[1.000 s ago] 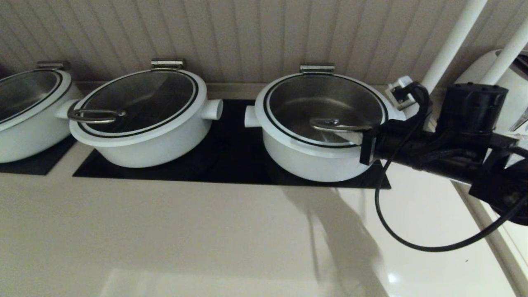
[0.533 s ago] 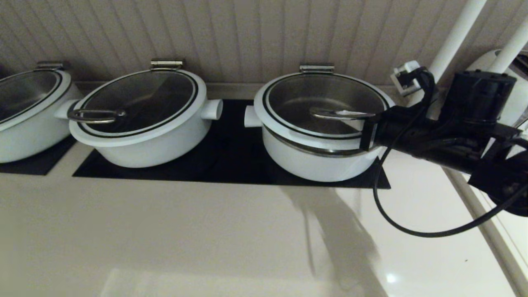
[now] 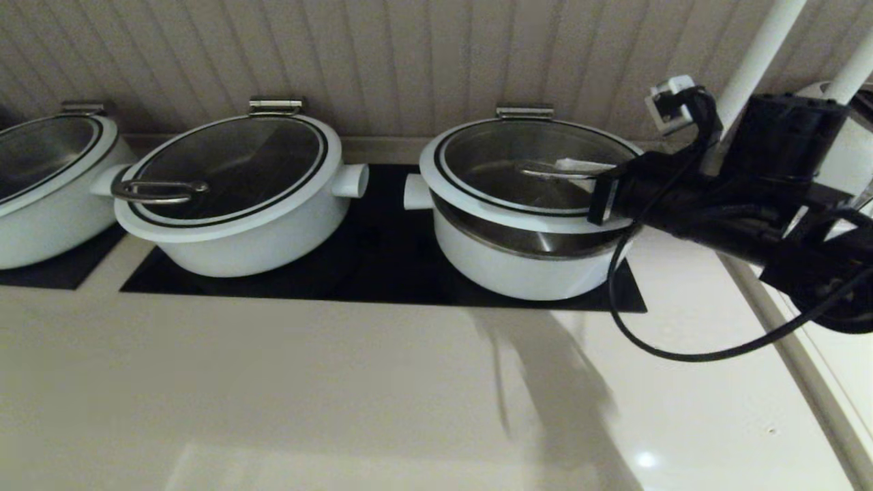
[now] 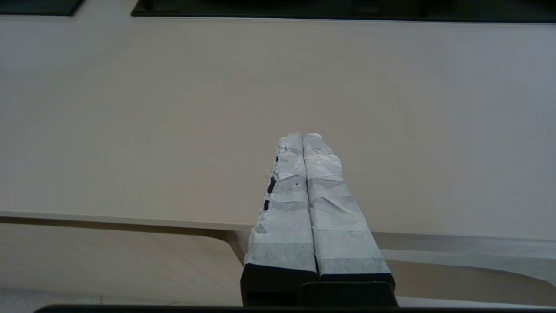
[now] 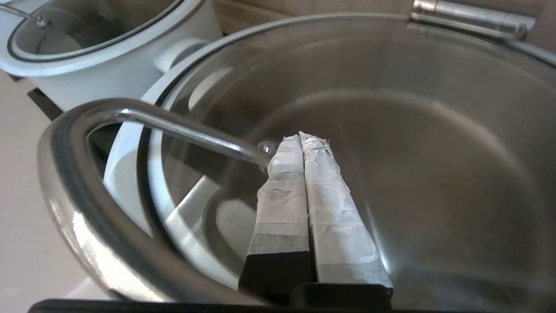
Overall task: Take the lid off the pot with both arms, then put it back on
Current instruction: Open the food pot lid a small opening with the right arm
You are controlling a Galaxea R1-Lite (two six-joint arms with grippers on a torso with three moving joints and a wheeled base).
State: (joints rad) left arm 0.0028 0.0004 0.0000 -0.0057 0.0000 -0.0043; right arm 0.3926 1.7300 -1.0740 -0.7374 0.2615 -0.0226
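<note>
From the head camera I am watching my right gripper [image 3: 580, 166] reaching in from the right, its cloth-wrapped tips lying under the curved steel bar handle [image 3: 545, 172] of the lid [image 3: 528, 179]. The round glass lid, with wide white rim and thin black ring, is tilting: its near edge is standing clear of the pot [image 3: 525, 262], exposing a band of the brushed steel inner bowl, while the far edge is staying at the steel hinge bracket [image 3: 524, 111] by the ribbed wall. The low white pot is sitting on a black mat [image 3: 382, 273]; a like pot with an oval loop handle [image 3: 232, 198] is standing to its left.

The left wrist camera is showing my left gripper [image 4: 302, 138] hovering over the pale, smooth counter [image 4: 173, 108], its two whitish wrapped fingers pressed together, holding nothing.

The right wrist camera is showing the right gripper's fingers [image 5: 282, 191] closed side by side, touching the polished round-section handle, whose bar is running across toward them, above the glass.
</note>
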